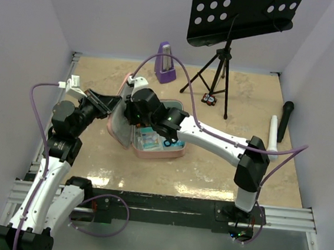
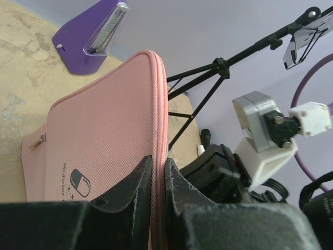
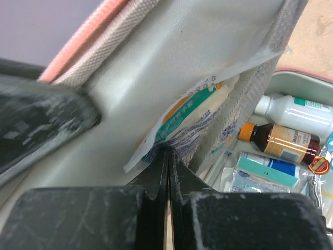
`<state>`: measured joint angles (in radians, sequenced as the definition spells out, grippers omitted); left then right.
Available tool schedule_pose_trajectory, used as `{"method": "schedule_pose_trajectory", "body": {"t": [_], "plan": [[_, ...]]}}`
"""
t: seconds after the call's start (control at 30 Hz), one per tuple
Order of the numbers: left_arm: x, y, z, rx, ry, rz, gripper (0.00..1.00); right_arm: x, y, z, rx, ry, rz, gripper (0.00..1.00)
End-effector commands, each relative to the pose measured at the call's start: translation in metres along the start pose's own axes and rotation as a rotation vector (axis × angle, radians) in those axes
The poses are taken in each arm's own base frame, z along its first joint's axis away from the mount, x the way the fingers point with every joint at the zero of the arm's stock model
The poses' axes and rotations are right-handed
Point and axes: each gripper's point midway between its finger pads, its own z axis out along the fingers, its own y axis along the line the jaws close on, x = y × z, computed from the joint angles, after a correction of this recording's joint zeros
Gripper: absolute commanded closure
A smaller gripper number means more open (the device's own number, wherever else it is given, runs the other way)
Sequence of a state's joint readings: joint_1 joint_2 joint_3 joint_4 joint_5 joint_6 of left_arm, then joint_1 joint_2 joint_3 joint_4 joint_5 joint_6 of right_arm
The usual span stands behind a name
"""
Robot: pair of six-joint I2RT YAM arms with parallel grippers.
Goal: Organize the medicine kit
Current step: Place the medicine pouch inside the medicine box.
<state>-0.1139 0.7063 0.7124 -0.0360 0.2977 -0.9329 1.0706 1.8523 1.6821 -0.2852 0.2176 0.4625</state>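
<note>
Left tool (image 2: 158, 165) pinches the medicine kit (image 2: 104, 130), open on the tabletop (image 1: 221, 177), by its upright lid rim. A slip would likely drop the lid onto the right tool (image 3: 166, 156), pressed together on a packet (image 3: 195, 112) at the mesh pocket (image 3: 244, 99); the packet may snag or tear. Lid reads "Medicine" beside a pill logo (image 2: 79, 183); packet print blurred.

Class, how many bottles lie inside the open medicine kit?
2: a white bottle and a brown bottle, side by side in the medicine kit. Others may be hidden.

Tan mottled table (image 1: 209, 176). Centre: pink case (image 1: 158, 154) (open, lid raised). Purple metronome (image 1: 165, 66) at 12 o'clock. Stand tripod (image 1: 219, 77) at 1 o'clock. Black microphone (image 1: 285, 120) and white tube (image 1: 274, 134) at 3 o'clock.
</note>
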Motion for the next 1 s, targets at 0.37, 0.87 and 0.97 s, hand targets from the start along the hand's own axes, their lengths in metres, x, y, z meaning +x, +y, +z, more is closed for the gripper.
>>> {"method": "schedule_pose_trajectory", "body": {"t": [0.37,0.87,0.97], "plan": [[-0.021,-0.041,-0.003,0.122,-0.043,0.044,1.00,-0.097,0.000,-0.060,0.050,-0.231,-0.051,1.00],[-0.031,-0.056,-0.008,0.153,-0.065,0.051,1.00,-0.015,-0.013,0.006,0.035,-0.005,-0.084,1.00],[-0.035,-0.061,-0.009,0.164,-0.076,0.050,1.00,-0.023,-0.014,-0.003,0.050,-0.034,-0.068,1.00]]}}
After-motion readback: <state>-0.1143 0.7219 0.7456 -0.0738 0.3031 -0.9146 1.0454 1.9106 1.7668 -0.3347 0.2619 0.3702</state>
